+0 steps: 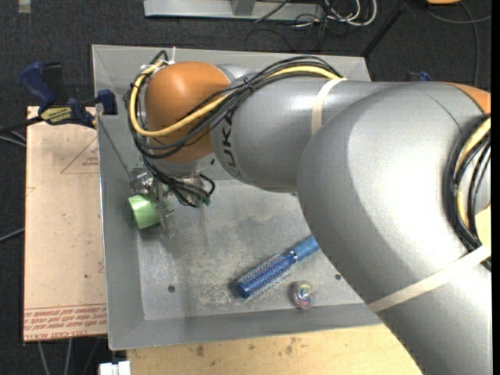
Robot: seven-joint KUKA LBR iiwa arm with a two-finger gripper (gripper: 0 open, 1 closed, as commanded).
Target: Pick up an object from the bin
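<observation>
My gripper [162,206] hangs under the orange wrist cover at the bin's left side, low over the floor. A small light-green cylinder-shaped thing [142,212] lies right against its left side, close to the bin's left wall. Whether the green thing is held I cannot tell. A blue hairbrush [273,272] with a bristled head lies slantwise on the floor toward the front, well to the gripper's right.
A small speckled ball [301,294] rests beside the brush's head near the front wall. The thick grey arm covers the bin's right half and back. Bare floor lies between the gripper and the brush.
</observation>
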